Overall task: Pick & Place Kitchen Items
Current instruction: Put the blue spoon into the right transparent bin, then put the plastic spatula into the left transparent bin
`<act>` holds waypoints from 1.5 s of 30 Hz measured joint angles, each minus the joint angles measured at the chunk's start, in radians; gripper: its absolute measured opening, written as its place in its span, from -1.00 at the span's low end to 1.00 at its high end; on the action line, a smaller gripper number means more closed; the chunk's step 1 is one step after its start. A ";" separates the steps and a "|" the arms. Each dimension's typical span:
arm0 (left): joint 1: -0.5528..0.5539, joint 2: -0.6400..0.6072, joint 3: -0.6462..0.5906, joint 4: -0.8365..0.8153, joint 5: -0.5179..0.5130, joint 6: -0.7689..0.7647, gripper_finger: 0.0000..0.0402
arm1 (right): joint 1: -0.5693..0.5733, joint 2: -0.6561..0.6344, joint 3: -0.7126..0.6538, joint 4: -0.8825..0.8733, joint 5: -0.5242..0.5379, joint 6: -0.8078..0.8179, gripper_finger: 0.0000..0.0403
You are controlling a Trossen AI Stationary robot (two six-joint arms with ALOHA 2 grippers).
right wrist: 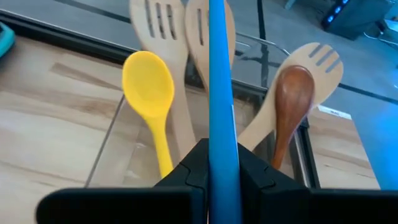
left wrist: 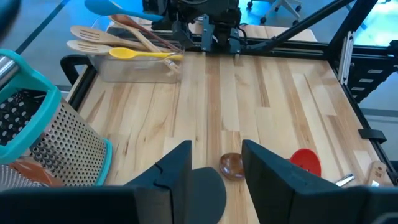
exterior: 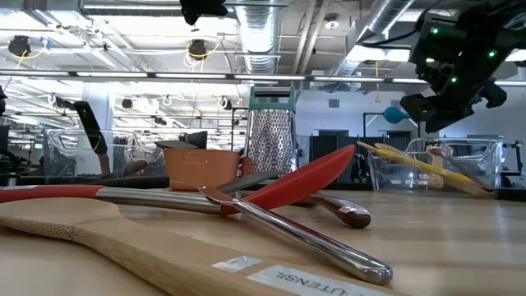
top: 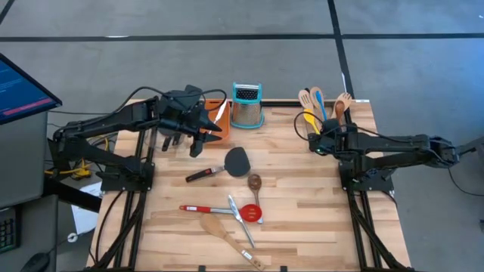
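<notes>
A: Right gripper?
B: Fingers clamping the blue spoon; yellow spoon lying just beside them in the bin.
A: Left gripper?
B: Fingers standing apart, empty, black turner sitting between and below them.

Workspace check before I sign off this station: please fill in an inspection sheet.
Surface: wooden table, bare between items.
Job's things: black turner, dark wooden spoon, red spoon, wooden spatula loose mid-table; yellow spoon and slotted wooden spatulas in the clear bin.
Clutter: box grater, orange tray.
Grippers: left gripper open above the turner; right gripper shut on blue spoon over the bin.
Cables: yellow cable beside the table.
Surroundings: monitor at left.
</notes>
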 joint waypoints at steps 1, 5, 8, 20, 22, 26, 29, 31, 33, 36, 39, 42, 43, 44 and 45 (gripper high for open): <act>0.000 0.000 0.000 0.000 0.000 0.000 -0.37 | -0.007 0.003 0.000 0.000 0.000 0.001 -0.85; 0.000 0.000 0.000 0.000 0.000 0.000 -0.37 | -0.037 0.025 0.000 -0.003 -0.002 0.025 -0.85; 0.000 0.000 0.000 0.000 0.000 0.000 -0.37 | -0.066 0.049 0.000 0.005 -0.048 0.026 -0.85; 0.000 0.000 0.000 0.003 0.000 0.000 -0.37 | -0.138 0.124 0.000 0.012 -0.117 0.026 -0.85; 0.000 0.000 0.000 0.005 0.000 0.000 -0.37 | -0.151 0.131 0.001 0.021 -0.134 0.027 -0.85; 0.000 0.000 0.000 0.006 0.000 0.000 -0.37 | -0.168 0.157 0.003 0.057 -0.164 0.021 -0.85; 0.000 0.000 0.000 0.007 0.000 0.000 -0.37 | -0.174 0.173 0.005 0.072 -0.161 -0.001 -0.82; 0.000 0.000 0.000 0.007 0.000 -0.001 -0.37 | -0.175 0.178 0.005 0.073 -0.158 -0.001 -0.71; 0.000 0.000 0.000 0.007 0.000 -0.001 -0.37 | -0.175 0.181 0.005 0.072 -0.157 -0.001 -0.58; 0.000 0.000 0.000 0.007 0.000 -0.001 -0.37 | -0.175 0.181 0.004 0.071 -0.156 -0.005 -0.39; 0.000 0.000 0.000 0.007 0.000 -0.001 -0.37 | -0.175 0.181 0.005 0.066 -0.157 -0.014 -0.21; 0.000 0.000 0.000 0.007 0.000 -0.001 -0.37 | -0.173 0.177 0.017 0.064 -0.162 -0.082 -0.08; 0.000 0.000 0.000 0.007 0.000 -0.001 -0.37 | -0.168 0.174 0.023 0.059 -0.165 -0.095 -0.05; 0.000 0.000 0.000 0.007 0.000 -0.001 -0.37 | -0.162 0.170 0.031 0.042 -0.182 -0.112 -0.04; 0.000 0.000 0.000 0.007 0.000 -0.001 -0.37 | -0.152 0.168 0.037 0.028 -0.203 -0.120 -0.05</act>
